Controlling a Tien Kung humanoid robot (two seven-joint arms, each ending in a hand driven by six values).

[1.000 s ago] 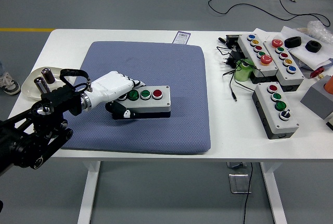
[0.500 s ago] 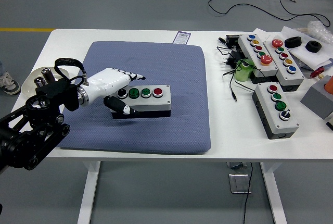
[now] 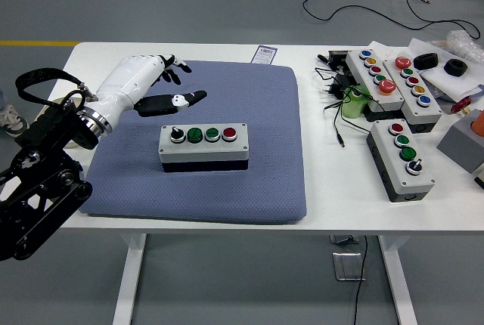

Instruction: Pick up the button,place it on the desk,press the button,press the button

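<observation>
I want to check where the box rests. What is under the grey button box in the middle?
The button box lies on the blue mat, which lies on the white table. The surface directly beneath both is covered.

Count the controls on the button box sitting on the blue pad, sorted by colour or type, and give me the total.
On the button box on the blue pad:
Black selector knob: 1
Green buttons: 2
Red button: 1
Total: 4 controls

Three spare button boxes (image 3: 398, 158) at right, among black cables (image 3: 333, 87), a green bottle (image 3: 352, 103), two black rings (image 3: 426, 60).
</observation>
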